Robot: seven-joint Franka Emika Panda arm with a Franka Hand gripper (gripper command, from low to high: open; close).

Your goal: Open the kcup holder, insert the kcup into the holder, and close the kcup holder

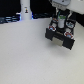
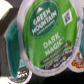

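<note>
Gripper (image 1: 61, 21) sits directly above the kcup holder (image 1: 61, 36) on the pale tabletop (image 1: 25, 57). Kcup (image 2: 49, 35), green lid facing the wrist camera, fills that view, apparently just above the holder and its other pods; jaws' opening cannot be told.

The gripper (image 1: 61, 20) overhangs only the back of the kcup holder's (image 1: 62, 36) top, and its jaws' stance seems unreadable.
</note>
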